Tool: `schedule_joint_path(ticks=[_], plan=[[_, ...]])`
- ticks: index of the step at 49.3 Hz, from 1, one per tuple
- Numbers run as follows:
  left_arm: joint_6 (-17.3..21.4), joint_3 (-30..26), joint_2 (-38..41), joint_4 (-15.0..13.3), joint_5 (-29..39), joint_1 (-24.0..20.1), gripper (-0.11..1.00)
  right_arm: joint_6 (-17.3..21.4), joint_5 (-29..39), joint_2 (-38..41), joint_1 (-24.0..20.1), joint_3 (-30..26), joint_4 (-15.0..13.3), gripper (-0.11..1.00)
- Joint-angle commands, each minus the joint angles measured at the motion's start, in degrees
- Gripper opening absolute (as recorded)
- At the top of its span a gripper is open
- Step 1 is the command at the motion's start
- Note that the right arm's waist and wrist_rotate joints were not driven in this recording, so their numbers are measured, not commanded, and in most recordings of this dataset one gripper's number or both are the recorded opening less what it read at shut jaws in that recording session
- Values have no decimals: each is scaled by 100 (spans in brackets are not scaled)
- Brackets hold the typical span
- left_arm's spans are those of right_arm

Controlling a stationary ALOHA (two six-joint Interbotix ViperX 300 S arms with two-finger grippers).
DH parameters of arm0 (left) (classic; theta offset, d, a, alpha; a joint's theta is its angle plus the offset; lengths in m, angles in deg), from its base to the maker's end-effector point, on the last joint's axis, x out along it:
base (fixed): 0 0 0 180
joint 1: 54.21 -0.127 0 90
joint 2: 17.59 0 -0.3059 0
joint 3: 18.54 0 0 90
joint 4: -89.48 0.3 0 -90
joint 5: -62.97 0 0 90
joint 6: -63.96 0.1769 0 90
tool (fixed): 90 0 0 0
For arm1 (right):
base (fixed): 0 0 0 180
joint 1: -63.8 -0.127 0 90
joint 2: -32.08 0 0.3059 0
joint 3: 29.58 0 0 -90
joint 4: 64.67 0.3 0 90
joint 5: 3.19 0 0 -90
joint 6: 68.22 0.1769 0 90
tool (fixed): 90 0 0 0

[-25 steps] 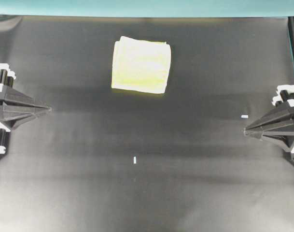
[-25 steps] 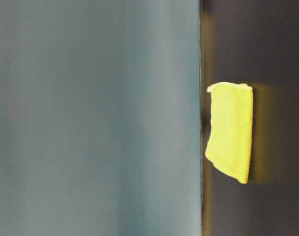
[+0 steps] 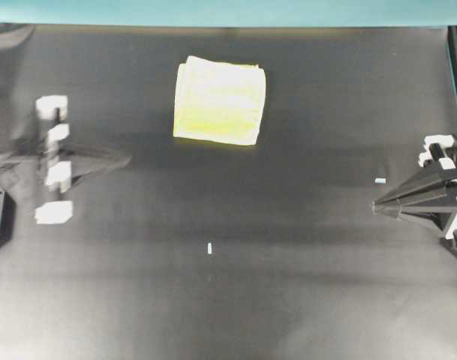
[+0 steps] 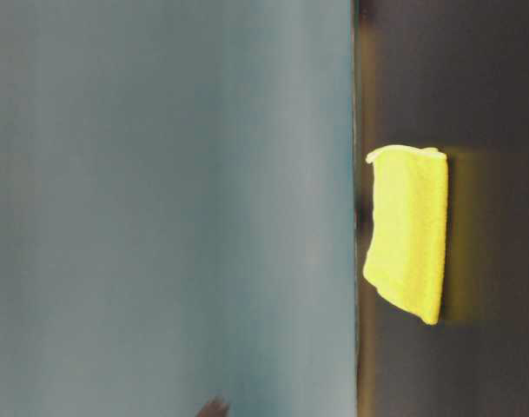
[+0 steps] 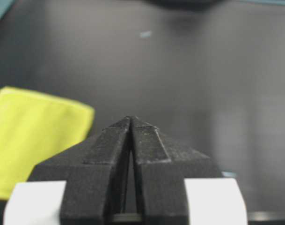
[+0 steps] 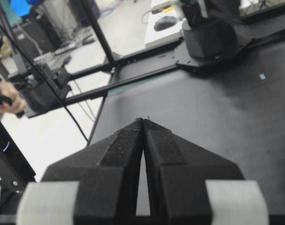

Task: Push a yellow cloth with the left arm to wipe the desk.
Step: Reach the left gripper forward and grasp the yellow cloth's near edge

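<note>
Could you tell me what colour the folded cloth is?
Pale lemon yellow cloth, clearest in the overhead view.

1. The right gripper [image 6: 143,123] fills the lower part of the view, its two black fingers pressed together into a point with only a thin slit between them.
2. It hangs over the desk [image 6: 217,117], a matte black surface.
3. A tiny pale mark [image 6: 262,76] lies near the desk's right edge.
4. A black arm base [image 6: 210,37] stands at the far edge.
</note>
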Motion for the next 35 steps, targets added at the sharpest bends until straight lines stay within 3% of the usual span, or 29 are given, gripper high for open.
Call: schedule_joint_path(ticks=[1, 8, 11, 26, 35], plan=[[26, -352, 571, 18, -185, -255, 0, 0, -26, 70, 0, -35, 18, 0], [35, -791, 1406, 18, -272, -475, 1, 0, -26, 70, 0, -26, 9, 0], [35, -1028, 1793, 18, -264, -580, 6, -9, -26, 70, 0, -26, 18, 0], [18, -1995, 3085, 18, -211, -870, 86, 0, -26, 88, 9, -18, 18, 0], [62, -2408, 3779, 18, -141, -1143, 86, 0, -26, 97, 0, -18, 18, 0]])
